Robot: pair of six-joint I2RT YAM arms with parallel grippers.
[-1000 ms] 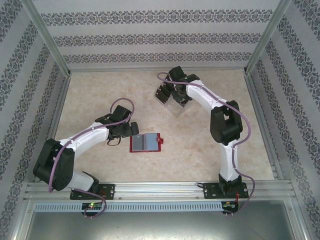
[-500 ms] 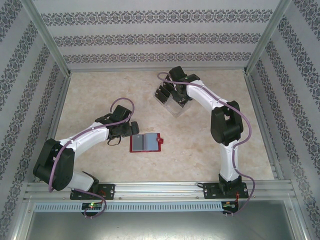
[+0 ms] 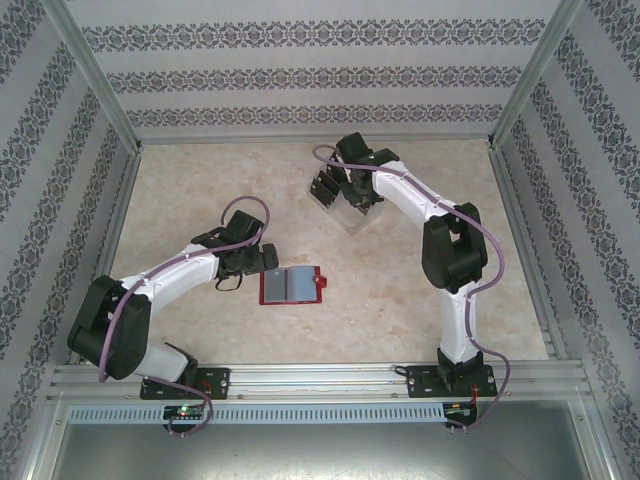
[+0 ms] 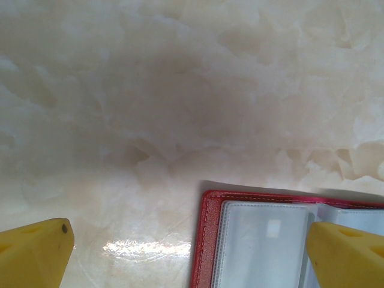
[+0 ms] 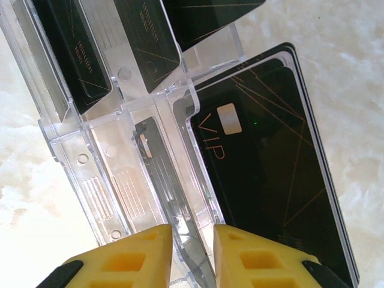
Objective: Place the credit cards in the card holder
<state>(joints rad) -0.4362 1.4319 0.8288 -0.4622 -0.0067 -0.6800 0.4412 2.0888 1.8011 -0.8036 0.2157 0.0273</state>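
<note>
Lying open on the worktop [image 3: 200, 180], the red wallet [image 3: 288, 285] sits beneath the left fingers [image 4: 36, 255], spread wide and released. At the clear rack [image 5: 108, 180] holding the black cards [image 5: 264, 174], the right fingers [image 5: 141, 255] stand close around one card; whether they pinch it cannot be told.

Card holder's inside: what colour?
Grey-blue inside the red card holder; clearest in left wrist view.

Bright even light, soft shadows, glare patch on table [image 4: 135, 247], close-ups slightly blurred
</note>
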